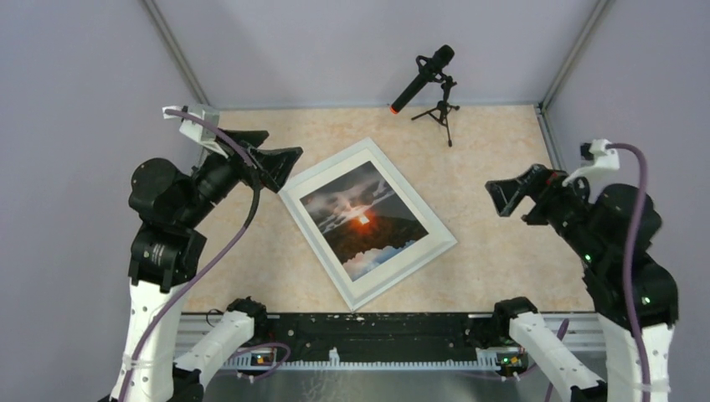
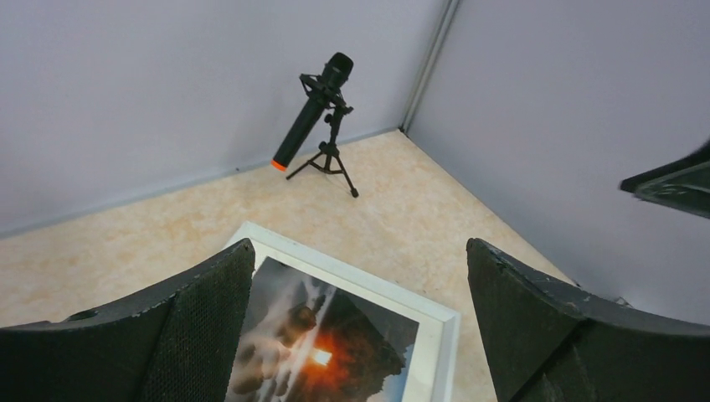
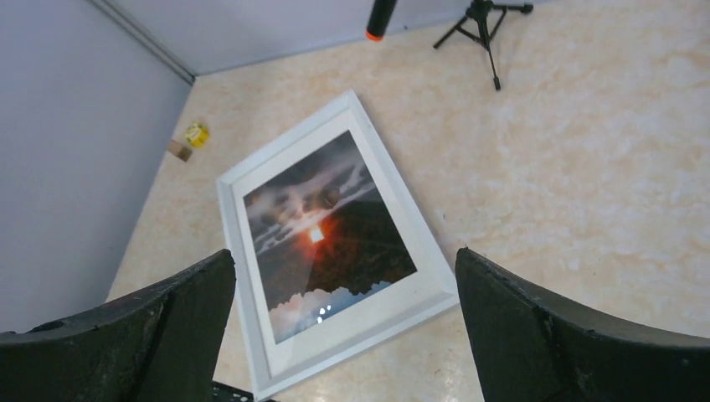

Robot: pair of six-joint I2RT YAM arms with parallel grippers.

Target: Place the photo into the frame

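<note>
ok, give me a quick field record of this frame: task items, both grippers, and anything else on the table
photo: face up, inside the frame, white border showing on all four sides
frame: flat on the table, turned at an angle to its edges
left gripper: open, empty, raised beside the frame's left corner
right gripper: open, empty, raised, well to the right of the frame
microphone: on a small tripod at the far edge
small yellow item: by the left wall, too small to identify
backing: cannot tell from above

The mic (image 1: pixel 423 78) on its tripod (image 1: pixel 442 113) stands at the far edge of the tabletop (image 1: pixel 486 134), well apart from the frame (image 1: pixel 410 193); bare tabletop lies open either side of it.
</note>
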